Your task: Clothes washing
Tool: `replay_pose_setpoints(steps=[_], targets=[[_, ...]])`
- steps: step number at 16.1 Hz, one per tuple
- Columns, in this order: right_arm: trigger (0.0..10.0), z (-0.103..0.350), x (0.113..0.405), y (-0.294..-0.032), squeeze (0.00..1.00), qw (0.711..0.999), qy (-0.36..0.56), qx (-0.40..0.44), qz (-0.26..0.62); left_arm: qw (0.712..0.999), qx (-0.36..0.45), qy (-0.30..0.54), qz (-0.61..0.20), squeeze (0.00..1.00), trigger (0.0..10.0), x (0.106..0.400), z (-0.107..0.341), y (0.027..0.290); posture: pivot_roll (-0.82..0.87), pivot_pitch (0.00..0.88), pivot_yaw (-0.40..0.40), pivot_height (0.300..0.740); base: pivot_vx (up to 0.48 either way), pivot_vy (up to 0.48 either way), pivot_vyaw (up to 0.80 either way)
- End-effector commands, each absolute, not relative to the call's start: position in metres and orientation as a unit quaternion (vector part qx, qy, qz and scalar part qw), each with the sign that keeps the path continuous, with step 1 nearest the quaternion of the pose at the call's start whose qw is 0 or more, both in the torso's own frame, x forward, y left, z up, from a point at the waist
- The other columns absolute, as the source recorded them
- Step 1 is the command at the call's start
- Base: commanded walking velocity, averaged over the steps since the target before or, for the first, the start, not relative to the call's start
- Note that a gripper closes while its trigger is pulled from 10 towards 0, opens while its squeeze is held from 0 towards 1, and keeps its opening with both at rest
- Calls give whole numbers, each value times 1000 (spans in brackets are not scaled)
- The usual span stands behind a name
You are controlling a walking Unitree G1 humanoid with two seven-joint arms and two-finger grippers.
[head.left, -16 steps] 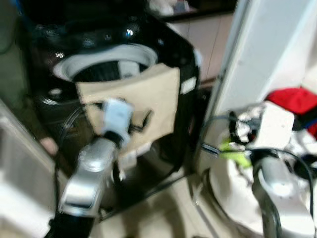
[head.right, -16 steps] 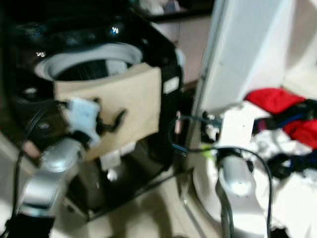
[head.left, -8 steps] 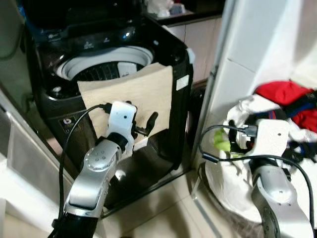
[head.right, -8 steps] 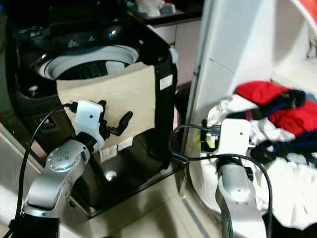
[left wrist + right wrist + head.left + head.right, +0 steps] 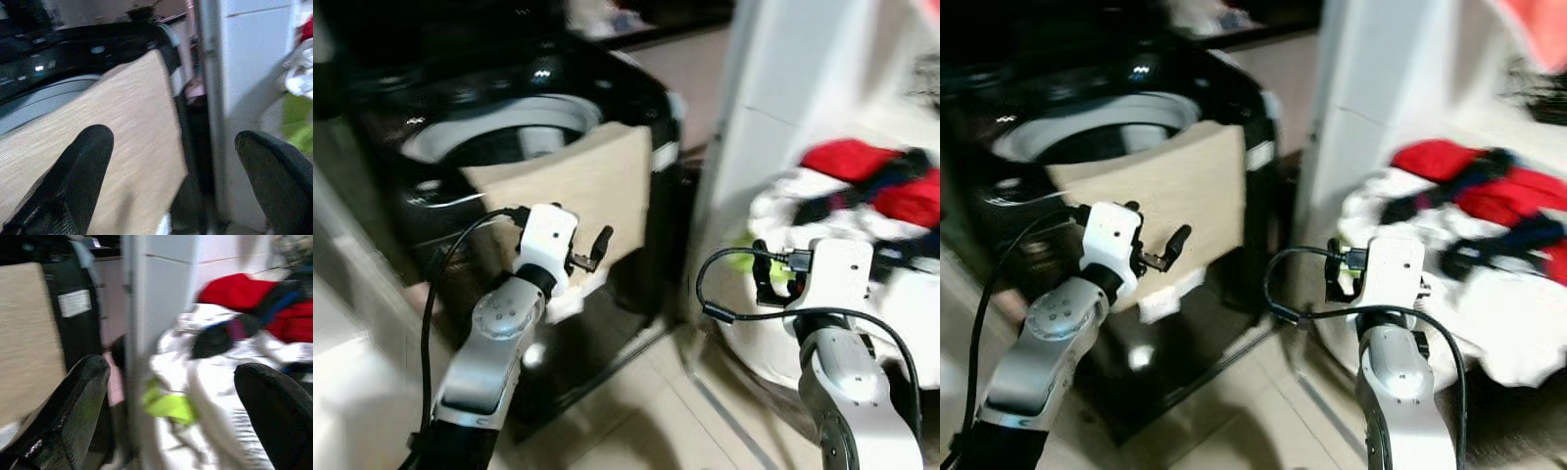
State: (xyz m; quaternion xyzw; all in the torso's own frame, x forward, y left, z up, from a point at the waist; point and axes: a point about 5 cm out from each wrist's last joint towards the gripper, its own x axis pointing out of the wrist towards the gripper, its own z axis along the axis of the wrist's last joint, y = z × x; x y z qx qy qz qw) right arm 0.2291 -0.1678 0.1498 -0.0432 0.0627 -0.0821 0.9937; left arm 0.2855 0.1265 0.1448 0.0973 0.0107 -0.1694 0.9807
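Note:
A black top-loading washing machine (image 5: pixel 636 98) stands with its pale drum (image 5: pixel 499 122) uncovered. A beige cloth (image 5: pixel 578 181) hangs over the machine's front rim. My left gripper (image 5: pixel 592 250) hovers just in front of that cloth; the left wrist view shows the left gripper (image 5: pixel 176 161) open and holding nothing, with the cloth (image 5: pixel 117 142) ahead. A heap of clothes (image 5: pixel 847 211) lies to the right, white with a red garment (image 5: pixel 852 157) on top and a lime-green piece (image 5: pixel 171 406) low down. My right gripper (image 5: pixel 171 396) is open, facing the heap, its fingers (image 5: pixel 80 396) wide apart.
A white wall corner (image 5: pixel 773 88) rises between the machine and the heap. Pale floor tiles (image 5: pixel 636 411) lie below both arms. Black cables (image 5: pixel 734 313) loop off each wrist. A dark counter (image 5: pixel 646 15) sits behind the machine.
The whole picture has shifted and blurred, so the camera has moved. Both grippers have moved but stay before the cloth and the heap, still open.

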Motion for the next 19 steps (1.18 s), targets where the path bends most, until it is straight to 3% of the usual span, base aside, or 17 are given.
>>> replay_pose_setpoints(steps=[1,3,5,8,12,14,17,19], targets=[[10000,153,229,-172,0,993,60,-50,-94,980,100,3,-171,0,10000,287,148,123,-135,0,34,740,0,-480,0],[10000,153,229,-172,0,993,60,-50,-94,981,85,10,-173,0,10000,287,147,123,-135,0,34,740,0,-240,0],[10000,153,229,-172,0,993,60,-50,-94,982,57,17,-179,0,10000,287,145,122,-135,0,34,740,0,407,0],[10000,151,229,-172,0,992,66,-38,-96,979,99,0,-176,0,10000,288,148,122,-137,0,36,740,0,320,-200],[10000,152,229,-173,0,992,65,-44,-98,980,95,9,-175,0,10000,288,147,121,-138,0,37,740,0,-453,-800],[10000,152,229,-174,0,991,66,-53,-102,982,65,15,-177,0,10000,288,146,121,-138,0,36,740,0,240,0],[10000,152,229,-174,0,991,65,-53,-102,979,110,7,-171,0,10000,289,146,122,-138,0,36,740,0,-160,0],[10000,153,230,-174,0,991,64,-55,-101,984,59,30,-164,0,10000,290,142,123,-138,0,36,740,0,240,0]])
